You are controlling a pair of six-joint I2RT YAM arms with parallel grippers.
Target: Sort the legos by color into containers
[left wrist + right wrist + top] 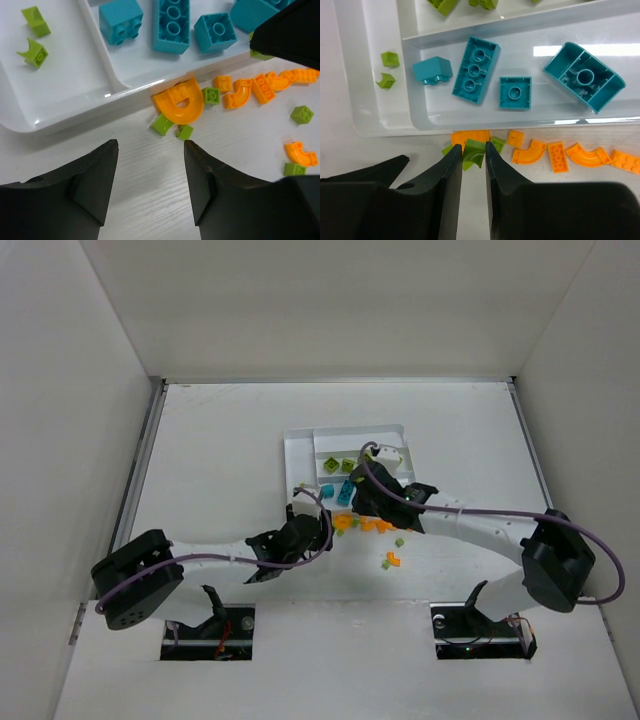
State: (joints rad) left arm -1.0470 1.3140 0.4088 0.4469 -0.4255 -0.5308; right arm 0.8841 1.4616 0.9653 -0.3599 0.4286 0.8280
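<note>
Orange legos against tray

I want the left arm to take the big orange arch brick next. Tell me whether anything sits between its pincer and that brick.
Something does. The left pincer is open over bare table, and the orange arch brick lies just ahead against the tray wall. Two small lime green bricks touch its near edge, in the pincer's way.

Glossy white plastic tray; smooth plastic legos.
</note>
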